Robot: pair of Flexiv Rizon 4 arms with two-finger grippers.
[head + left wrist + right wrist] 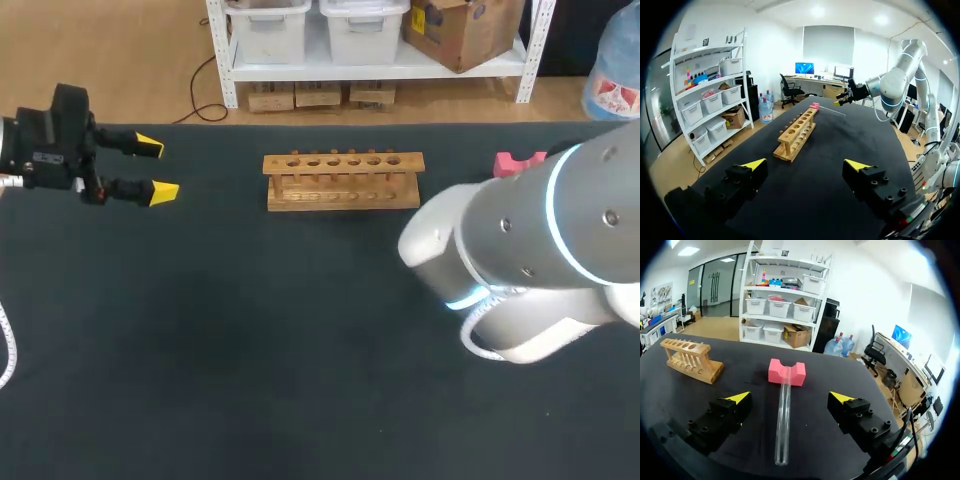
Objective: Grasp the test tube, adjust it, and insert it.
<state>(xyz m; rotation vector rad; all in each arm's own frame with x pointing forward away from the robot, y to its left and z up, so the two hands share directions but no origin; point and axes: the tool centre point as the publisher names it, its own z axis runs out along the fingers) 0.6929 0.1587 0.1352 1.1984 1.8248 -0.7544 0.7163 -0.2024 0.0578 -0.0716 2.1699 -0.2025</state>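
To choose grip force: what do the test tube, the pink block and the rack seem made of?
Test tube: see-through with bright glints, so glass or clear plastic. Pink block: dull, soft-edged, probably foam. Rack: pale tan, unpainted, apparently wood.

Test tube (783,422): clear glass, glossy. Rack (342,181), upper middle: light wood, matt. Pink block (787,372): matt foam. Table (250,340): dark matt cover, prob. cloth.

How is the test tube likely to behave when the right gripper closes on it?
The test tube looks like clear, thin glass, so it is probably fragile and slippery in a hard grip. Being round, with one end propped on the pink foam block, it may roll or pivot if the open right gripper touches it unevenly.
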